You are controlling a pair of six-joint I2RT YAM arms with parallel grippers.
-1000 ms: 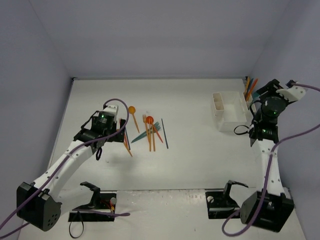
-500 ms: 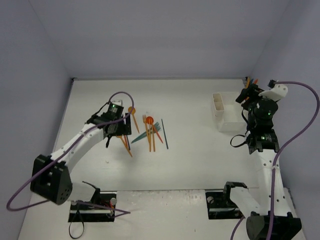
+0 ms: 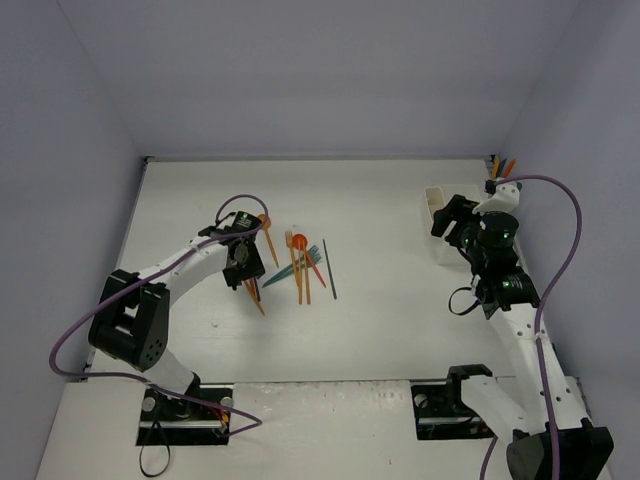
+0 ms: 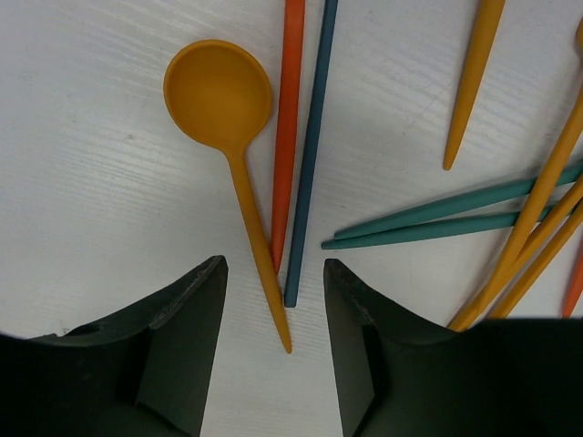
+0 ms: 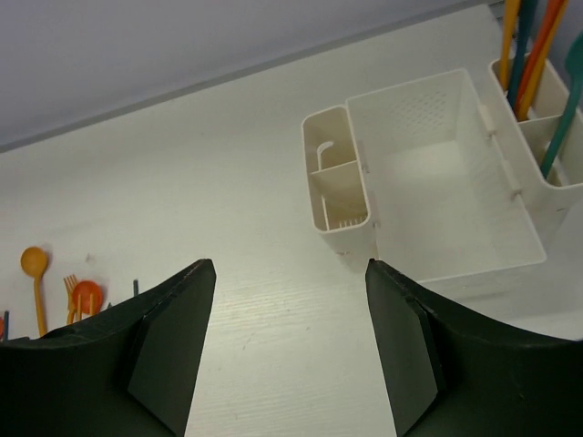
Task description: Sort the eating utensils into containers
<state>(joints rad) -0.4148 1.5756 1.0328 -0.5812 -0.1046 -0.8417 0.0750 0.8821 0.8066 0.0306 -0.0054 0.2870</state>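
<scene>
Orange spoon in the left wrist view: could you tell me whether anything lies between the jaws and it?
Nothing covers the spoon; its handle lies between the jaws, with a teal handle and a red handle ending beside it.

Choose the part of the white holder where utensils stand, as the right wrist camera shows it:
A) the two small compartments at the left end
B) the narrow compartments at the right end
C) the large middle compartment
B: orange and teal utensil handles stand in the narrow compartments at the right end of the white holder, and its other compartments hold nothing.
</scene>
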